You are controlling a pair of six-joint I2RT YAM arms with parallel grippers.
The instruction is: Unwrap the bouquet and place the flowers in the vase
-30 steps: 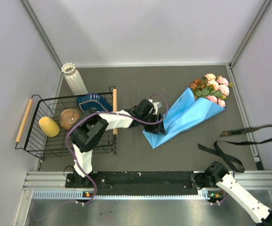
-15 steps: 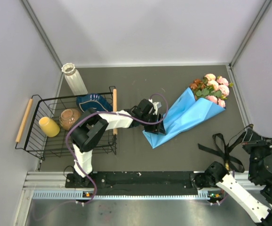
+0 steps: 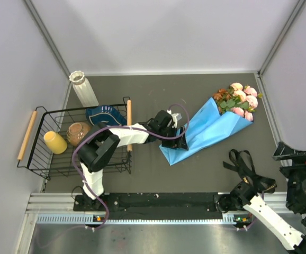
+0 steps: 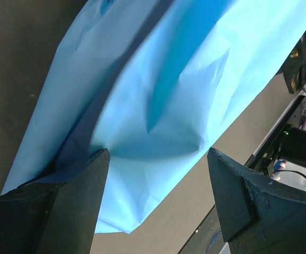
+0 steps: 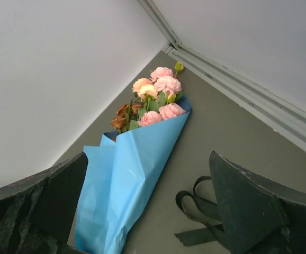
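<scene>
- Two pincers are gaping: the left pincer [image 4: 155,156] is straddling the tail of the bouquet [image 3: 211,127], and the right pincer [image 5: 147,159] is hanging empty.
- Bouquet is lying wrapped on the bench [image 3: 158,90], right of centre, with the ribbon [image 3: 245,166] lying apart.

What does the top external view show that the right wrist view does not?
Top external only: the vase, the basket holding a cup and a bowl, and the left arm at the bouquet. Right wrist only: its own fingers up close, spread wide with nothing between them. Both: the bouquet lying wrapped, and the black ribbon loose beside it.
</scene>
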